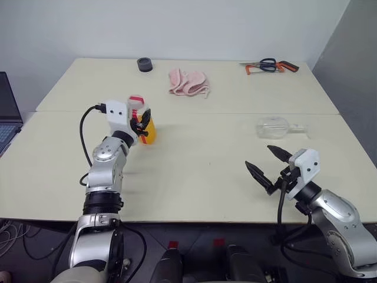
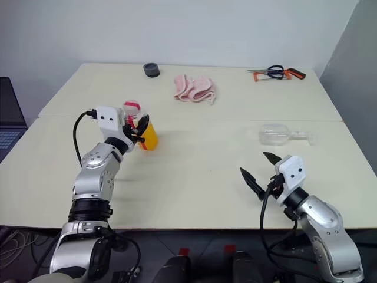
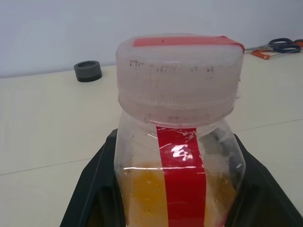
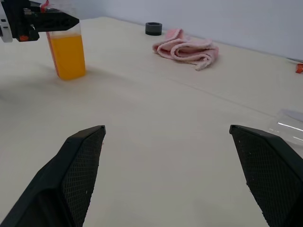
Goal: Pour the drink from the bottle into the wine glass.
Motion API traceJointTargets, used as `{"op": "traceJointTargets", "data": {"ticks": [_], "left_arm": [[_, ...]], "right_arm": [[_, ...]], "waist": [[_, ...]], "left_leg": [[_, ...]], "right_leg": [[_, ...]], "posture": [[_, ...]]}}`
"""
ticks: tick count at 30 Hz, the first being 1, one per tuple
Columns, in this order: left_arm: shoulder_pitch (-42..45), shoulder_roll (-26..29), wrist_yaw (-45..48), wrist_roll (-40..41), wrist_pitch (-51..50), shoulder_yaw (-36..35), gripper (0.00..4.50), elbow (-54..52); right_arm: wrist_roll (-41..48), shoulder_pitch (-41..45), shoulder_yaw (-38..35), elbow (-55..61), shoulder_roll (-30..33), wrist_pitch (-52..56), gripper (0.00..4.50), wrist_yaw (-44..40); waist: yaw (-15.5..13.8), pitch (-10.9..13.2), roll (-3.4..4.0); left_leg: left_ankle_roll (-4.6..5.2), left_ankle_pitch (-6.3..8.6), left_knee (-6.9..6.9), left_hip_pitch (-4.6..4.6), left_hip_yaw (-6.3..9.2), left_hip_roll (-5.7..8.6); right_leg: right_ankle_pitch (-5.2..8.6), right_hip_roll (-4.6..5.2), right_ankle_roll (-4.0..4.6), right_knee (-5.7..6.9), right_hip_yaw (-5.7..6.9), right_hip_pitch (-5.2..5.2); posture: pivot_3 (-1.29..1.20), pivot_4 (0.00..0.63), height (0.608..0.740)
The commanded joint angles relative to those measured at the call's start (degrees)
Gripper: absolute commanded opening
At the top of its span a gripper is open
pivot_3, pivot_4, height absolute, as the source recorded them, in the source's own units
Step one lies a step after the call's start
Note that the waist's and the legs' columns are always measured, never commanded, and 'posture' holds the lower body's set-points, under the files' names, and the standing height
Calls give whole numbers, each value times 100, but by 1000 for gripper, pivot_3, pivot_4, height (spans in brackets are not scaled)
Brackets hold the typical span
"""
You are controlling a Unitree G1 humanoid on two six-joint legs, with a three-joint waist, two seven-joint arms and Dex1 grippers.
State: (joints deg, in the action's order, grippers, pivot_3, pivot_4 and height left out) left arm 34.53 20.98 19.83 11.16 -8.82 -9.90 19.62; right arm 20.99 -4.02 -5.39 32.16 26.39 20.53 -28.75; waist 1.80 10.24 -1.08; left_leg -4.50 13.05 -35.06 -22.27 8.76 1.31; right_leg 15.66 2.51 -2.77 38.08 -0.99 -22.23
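The bottle stands upright at the table's left middle, its lower half full of the orange drink. It is clear plastic with a red strip down its side and across its pale cap. My left gripper is shut on the bottle just under the cap, with black fingers on both sides. The wine glass lies on its side at the right, stem pointing right. My right gripper hovers open near the front right, short of the glass, with nothing between its fingers.
A pink cloth and a dark round ring lie at the back. Scissors and an orange-handled tool are at the back right. A laptop sits off the left edge. A seam crosses the table.
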Motion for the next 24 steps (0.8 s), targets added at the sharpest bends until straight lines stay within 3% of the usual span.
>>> {"op": "traceJointTargets", "data": {"ticks": [1, 8, 16, 24], "left_arm": [[16, -52, 378, 179, -111, 185, 1921, -527], [-61, -216, 1450, 549, -574, 841, 1920, -1243], [161, -295, 2410, 682, -860, 1435, 1920, -1319], [607, -579, 3417, 679, -545, 1879, 1920, -960]], "right_arm": [[247, -23, -119, 209, 76, 93, 4500, -117], [575, 441, -213, 639, 166, 885, 4500, 216], [1071, 1041, -72, 1022, 377, 1675, 4500, 274], [1070, 2548, 557, 467, -104, 2448, 4500, 689]], "waist": [[1, 0, 0], [-1, 0, 0], [7, 0, 0], [8, 0, 1]], "left_leg": [[0, 0, 0, 0, 0, 1], [-1, -1, -3, -6, 1, 1], [1, 0, -4, -6, 1, 0], [0, -1, -7, -13, 6, 0]], "right_leg": [[0, 0, 0, 0, -1, 0], [0, 0, 0, 0, 0, -1], [0, -2, 0, -1, 0, -1], [0, -3, 0, -5, 6, -3]], "posture": [[0, 150, 740], [0, 150, 740], [0, 150, 740], [0, 150, 740]]}}
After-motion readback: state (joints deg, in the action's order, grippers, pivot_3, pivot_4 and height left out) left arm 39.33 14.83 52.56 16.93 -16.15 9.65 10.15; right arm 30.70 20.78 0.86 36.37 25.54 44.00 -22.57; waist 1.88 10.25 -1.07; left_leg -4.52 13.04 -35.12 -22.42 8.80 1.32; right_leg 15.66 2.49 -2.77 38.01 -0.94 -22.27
